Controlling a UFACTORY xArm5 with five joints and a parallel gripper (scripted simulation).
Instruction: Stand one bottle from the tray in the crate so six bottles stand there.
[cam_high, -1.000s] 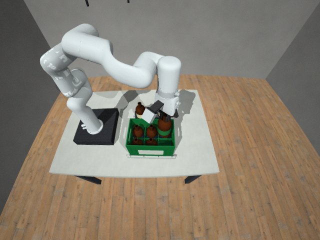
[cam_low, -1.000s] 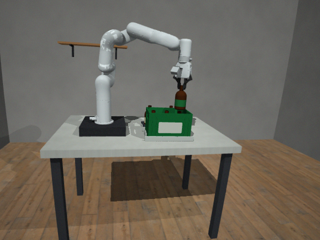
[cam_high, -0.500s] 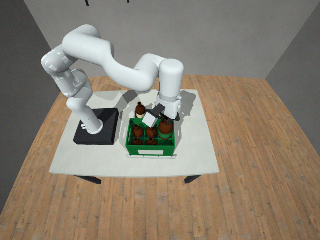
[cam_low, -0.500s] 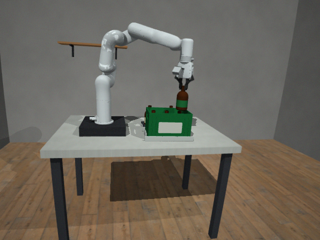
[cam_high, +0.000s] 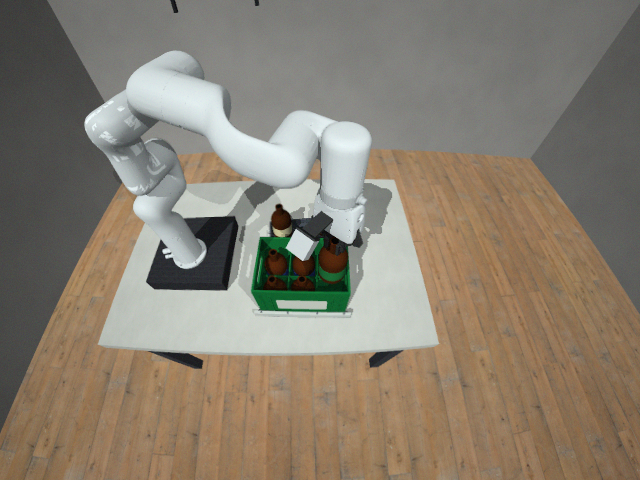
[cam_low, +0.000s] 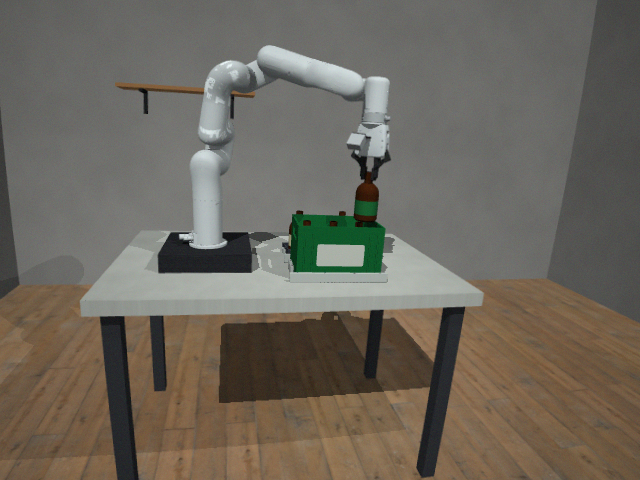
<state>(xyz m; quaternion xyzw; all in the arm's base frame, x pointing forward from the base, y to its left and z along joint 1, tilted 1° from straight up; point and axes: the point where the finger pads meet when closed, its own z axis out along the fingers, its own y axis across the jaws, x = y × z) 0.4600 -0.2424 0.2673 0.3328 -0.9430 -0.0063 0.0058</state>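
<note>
My gripper [cam_low: 369, 173] is shut on the neck of a brown bottle with a green label [cam_low: 366, 202]. It holds the bottle upright above the right side of the green crate [cam_low: 337, 249], with the bottle's base just above the crate's rim. The gripper also shows in the top view [cam_high: 334, 246], above the held bottle [cam_high: 332, 264]. Several brown bottles [cam_high: 276, 261] stand in the crate's left and middle cells [cam_high: 301, 282]. Another brown bottle with a cream label [cam_high: 280, 221] stands behind the crate; the tray under it is mostly hidden.
The crate rests on a flat white base [cam_low: 338, 277] on the white table. The arm's black base block [cam_high: 193, 253] sits to the crate's left. A wooden shelf [cam_low: 180, 89] hangs on the back wall.
</note>
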